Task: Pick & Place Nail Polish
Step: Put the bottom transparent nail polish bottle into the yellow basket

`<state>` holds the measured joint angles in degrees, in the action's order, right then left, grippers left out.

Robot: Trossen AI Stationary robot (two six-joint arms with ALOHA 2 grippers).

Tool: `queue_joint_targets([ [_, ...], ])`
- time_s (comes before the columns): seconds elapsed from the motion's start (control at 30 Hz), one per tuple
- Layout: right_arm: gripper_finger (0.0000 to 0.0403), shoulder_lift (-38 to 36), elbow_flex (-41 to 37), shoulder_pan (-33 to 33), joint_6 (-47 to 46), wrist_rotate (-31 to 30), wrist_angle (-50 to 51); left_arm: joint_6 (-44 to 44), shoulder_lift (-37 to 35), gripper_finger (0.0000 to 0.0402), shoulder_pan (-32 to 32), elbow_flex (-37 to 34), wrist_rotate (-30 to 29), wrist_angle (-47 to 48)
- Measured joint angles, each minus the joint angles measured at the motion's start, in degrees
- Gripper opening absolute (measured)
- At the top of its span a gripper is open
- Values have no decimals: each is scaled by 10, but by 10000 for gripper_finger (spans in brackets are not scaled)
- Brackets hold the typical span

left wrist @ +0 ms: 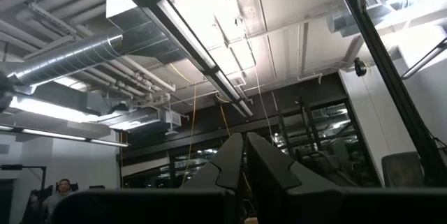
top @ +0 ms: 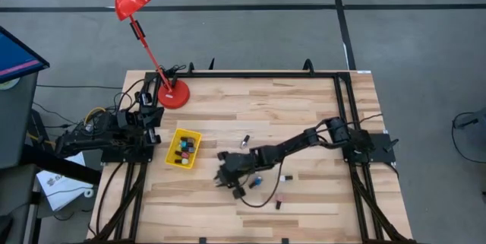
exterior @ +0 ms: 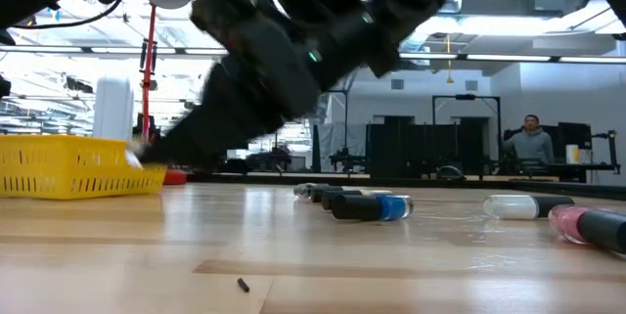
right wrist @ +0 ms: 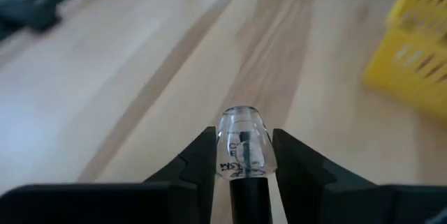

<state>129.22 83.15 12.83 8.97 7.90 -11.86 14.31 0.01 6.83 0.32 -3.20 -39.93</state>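
My right gripper (right wrist: pixel 243 155) is shut on a clear nail polish bottle (right wrist: pixel 243 140) with a dark cap, above the wood table right of the yellow basket (top: pixel 183 148), which holds several bottles. In the high view the right gripper (top: pixel 225 169) is at the table's middle. Loose bottles lie on their sides: a blue one (exterior: pixel 377 206), a clear one (exterior: pixel 523 206), a pink one (exterior: pixel 587 224). My left gripper (left wrist: pixel 243 165) is shut and empty, parked at the table's left edge, pointing up. My right gripper pinches the clear bottle between its two fingers. The fingers are on the glass body's sides (right wrist: pixel 225 155) next to the dark cap. The bottle lies along the fingers, glass base pointing forward past the fingertips, clear of the table.
A red desk lamp (top: pixel 173 93) stands at the far left corner. More bottles (top: pixel 262 183) lie on the table near the right arm. A small dark scrap (exterior: pixel 243 284) lies near the front. A person (exterior: pixel 531 143) stands in the room beyond.
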Motion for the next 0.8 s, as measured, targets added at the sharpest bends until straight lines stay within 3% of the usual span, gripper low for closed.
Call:
queue_joint_targets([
  [0.43, 108, -3, 130, -51, 7, -27, -7, 0, 0, 14, 0, 0, 0, 0],
  [0.8, 108, -3, 171, -83, 11, -86, -27, 0, 0, 14, 0, 0, 0, 0],
])
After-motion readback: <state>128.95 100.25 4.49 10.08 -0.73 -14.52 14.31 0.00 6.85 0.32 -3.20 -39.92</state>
